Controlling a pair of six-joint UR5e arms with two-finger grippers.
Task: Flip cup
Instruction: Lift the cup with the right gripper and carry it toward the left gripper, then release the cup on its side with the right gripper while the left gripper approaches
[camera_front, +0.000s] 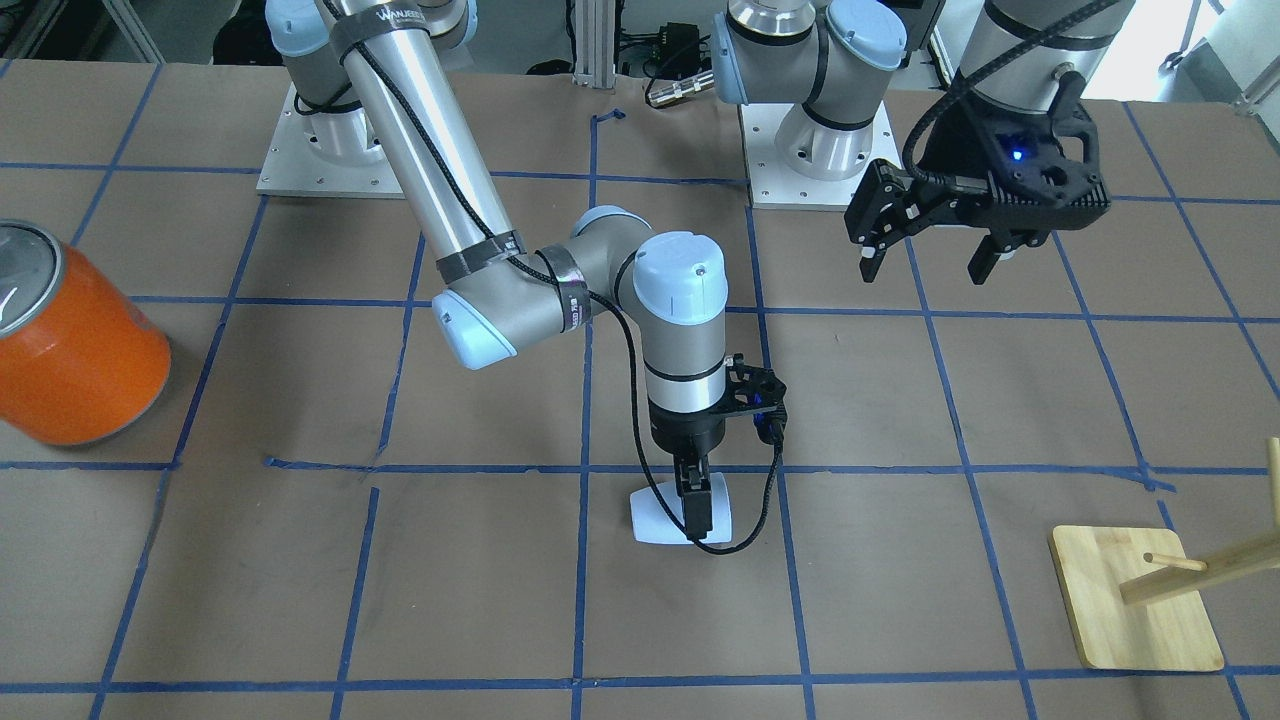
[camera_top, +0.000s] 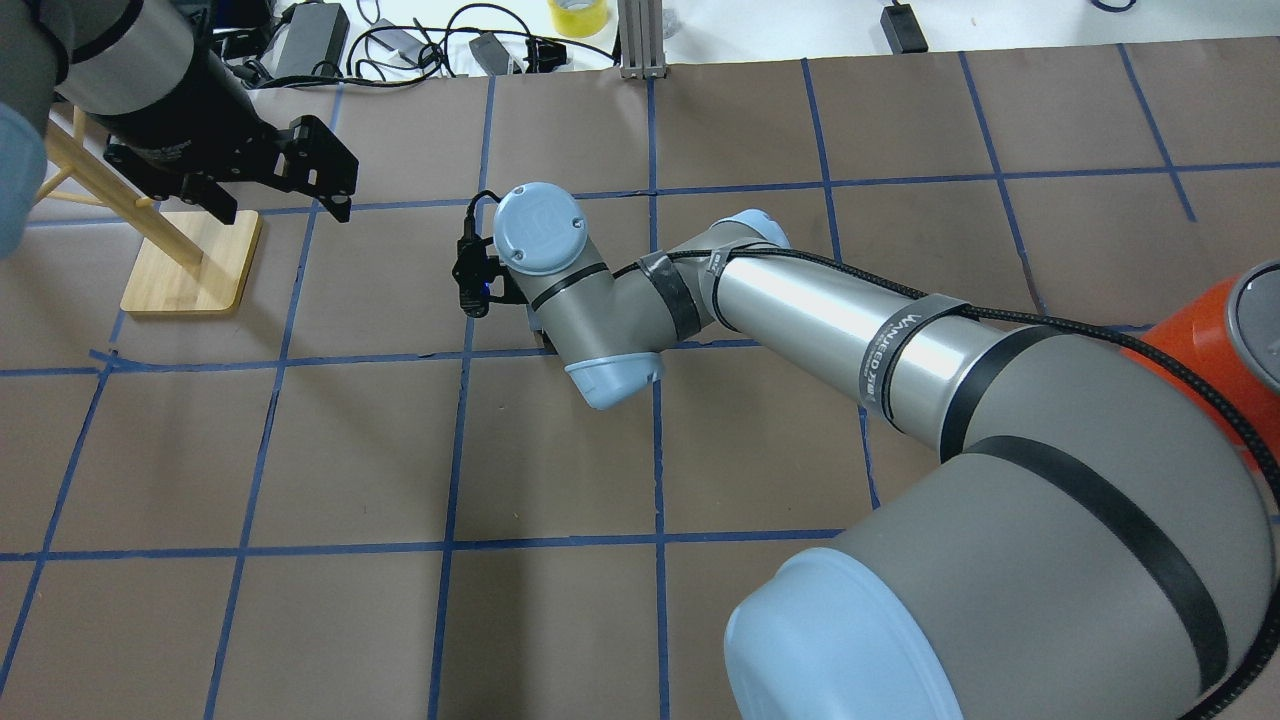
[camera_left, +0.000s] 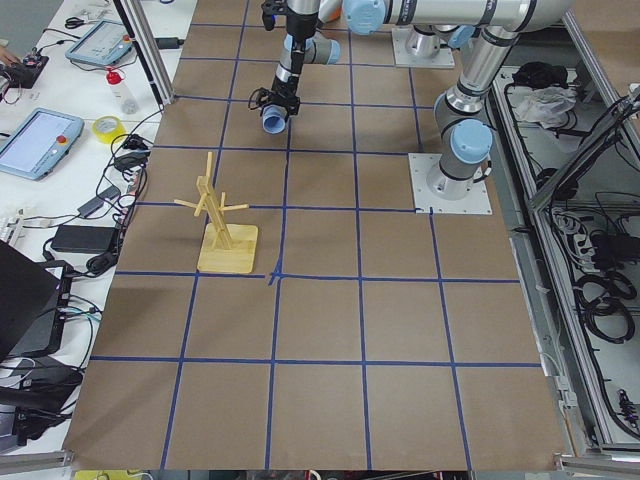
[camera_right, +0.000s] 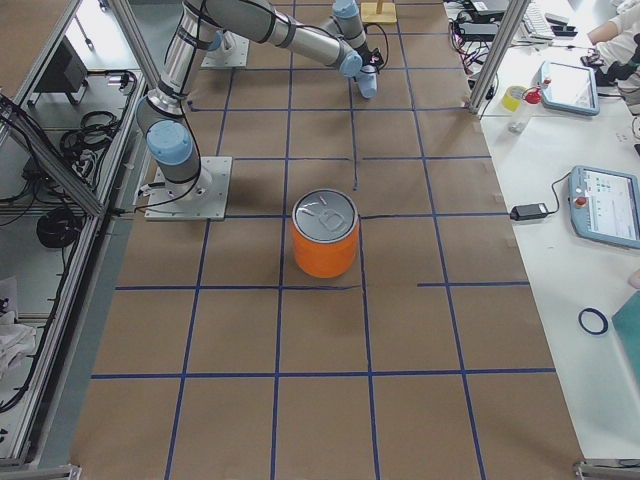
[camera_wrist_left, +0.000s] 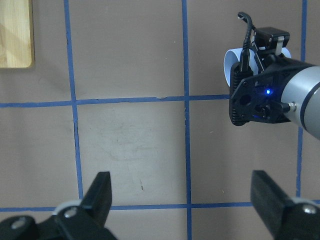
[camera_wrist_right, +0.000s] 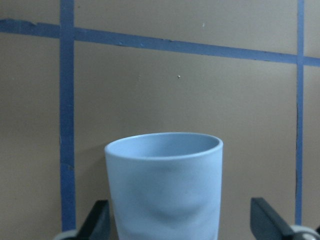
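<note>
Cup (camera_wrist_right: 164, 185), pale blue plastic, tapered, no handle. It fills the lower half of the right wrist view. It lies on its side on the table (camera_front: 300, 600) (brown paper marked off in blue tape), mouth toward the robot's left, mid-table just beside a tape line and well apart from everything else.

Right gripper (camera_front: 697, 518). It reaches down at a slant over the cup with the claw spread wide and one finger on each side of the body. One of the fingers (camera_wrist_right: 97, 222) sits close to the wall; the other stands off with a clear gap. No squeeze is made yet. Probable reason for the straddle: a hold across the body would let a wrist roll stand the cup up.

Left gripper (camera_front: 925, 268). It is raised over the robot's left part of the table, claw wide and empty. It is likely held back to leave the working arm room.

Orange can (camera_right: 324, 235), silver top. It stands upright toward the robot's right, far from the cup, and is no part of the job.

Wooden stand (camera_left: 222, 225), pegged, on a square base. It sits on the robot's left, likewise uninvolved.

Status, as judged: right gripper open and moving away from the cup, grasp and flip not yet done. The closing must be centred, because smooth tapered plastic could slip out or roll.
</note>
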